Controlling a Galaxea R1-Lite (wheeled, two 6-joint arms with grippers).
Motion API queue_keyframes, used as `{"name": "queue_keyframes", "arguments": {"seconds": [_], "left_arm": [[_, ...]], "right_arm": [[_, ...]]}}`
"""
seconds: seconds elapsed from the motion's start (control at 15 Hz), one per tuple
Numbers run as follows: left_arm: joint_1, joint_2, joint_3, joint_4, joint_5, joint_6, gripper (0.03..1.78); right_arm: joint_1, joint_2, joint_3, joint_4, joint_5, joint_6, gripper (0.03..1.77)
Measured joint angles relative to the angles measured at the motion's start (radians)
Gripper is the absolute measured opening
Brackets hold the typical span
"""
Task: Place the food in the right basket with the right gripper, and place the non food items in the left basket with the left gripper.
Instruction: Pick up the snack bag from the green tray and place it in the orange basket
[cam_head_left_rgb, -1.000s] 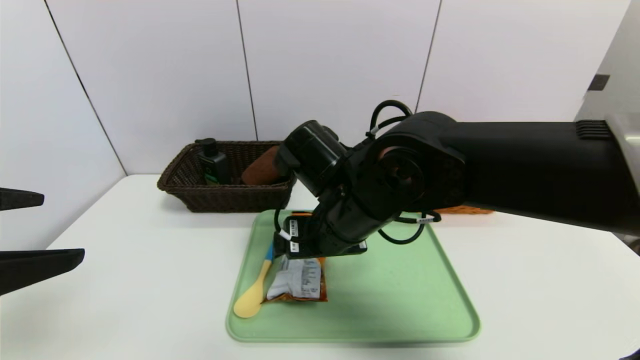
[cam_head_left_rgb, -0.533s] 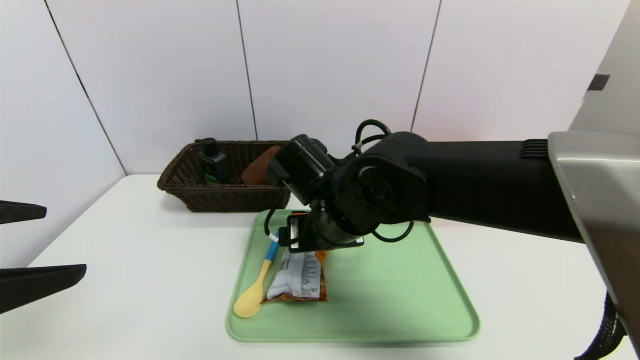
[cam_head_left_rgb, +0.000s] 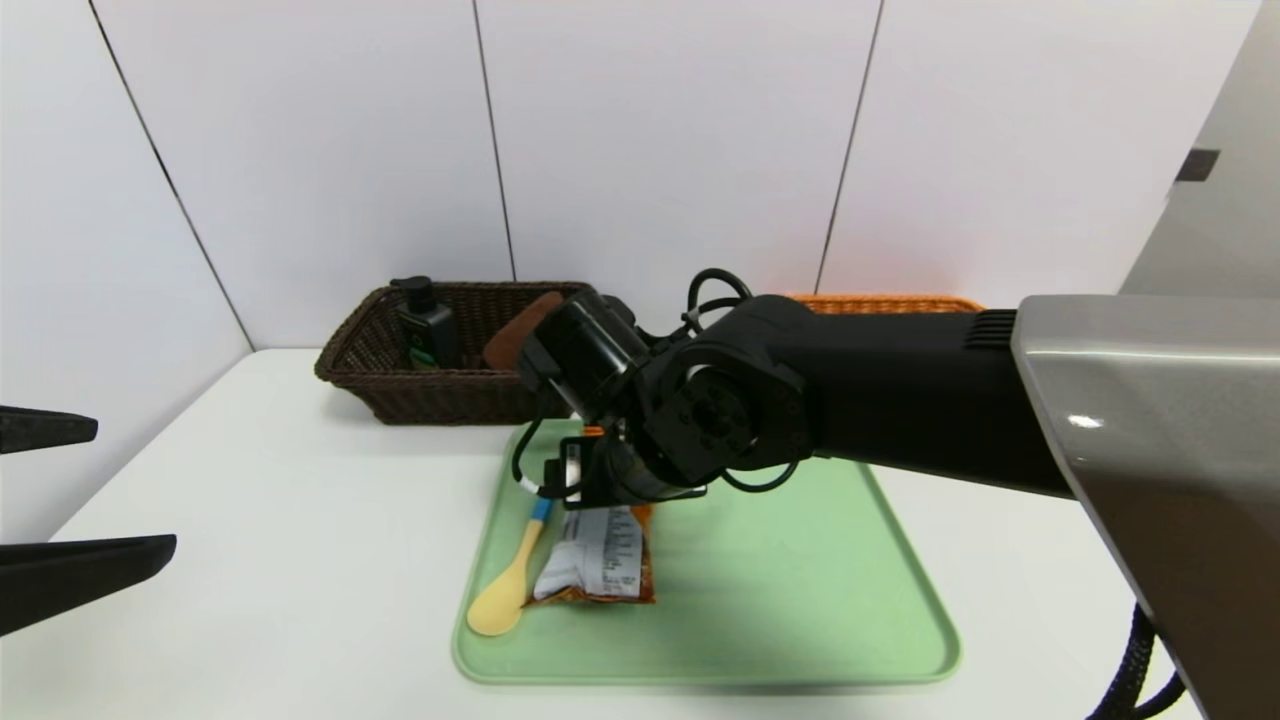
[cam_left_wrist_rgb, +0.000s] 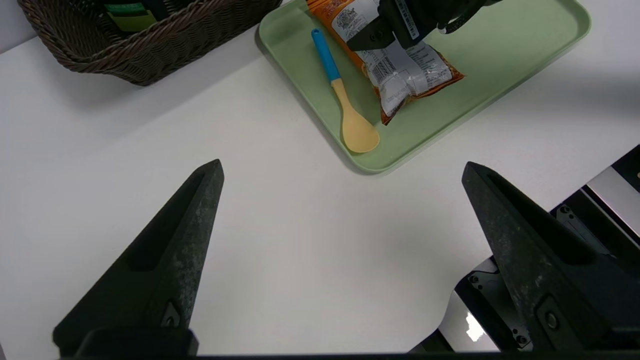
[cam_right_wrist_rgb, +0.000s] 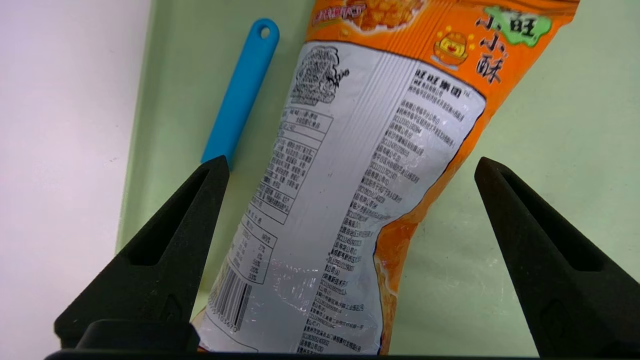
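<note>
Currently the right gripper (cam_right_wrist_rgb: 350, 165) is spread wide and empty, hanging over the far end of the flat orange snack packet with the white print panel (cam_head_left_rgb: 597, 558); in the right wrist view its 2 fingers (cam_right_wrist_rgb: 165, 240) straddle the packet, no contact visible. Packet lies flat on the pale green plastic tray (cam_head_left_rgb: 800, 600), just beside the yellow spoon with the blue handle (cam_head_left_rgb: 510, 575), spoon on its left. Dark brown woven basket (cam_head_left_rgb: 400, 395) sits behind the tray's left corner, holding the dark pump bottle (cam_head_left_rgb: 428, 322) and folded brown cloth (cam_head_left_rgb: 515, 340). Orange-tan woven basket (cam_head_left_rgb: 900, 302) sits behind the tray's right, mostly hidden by the arm. Left gripper (cam_left_wrist_rgb: 340, 170) parked left of the tray, spread wide, empty.
</note>
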Motion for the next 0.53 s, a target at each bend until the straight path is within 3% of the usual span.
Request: {"name": "queue_keyframes", "arguments": {"seconds": [0.53], "left_arm": [[0.000, 0.002, 0.001, -0.011, 0.001, -0.002, 1.69]], "right_arm": [[-0.013, 0.024, 0.002, 0.017, -0.001, 0.000, 1.70]]}}
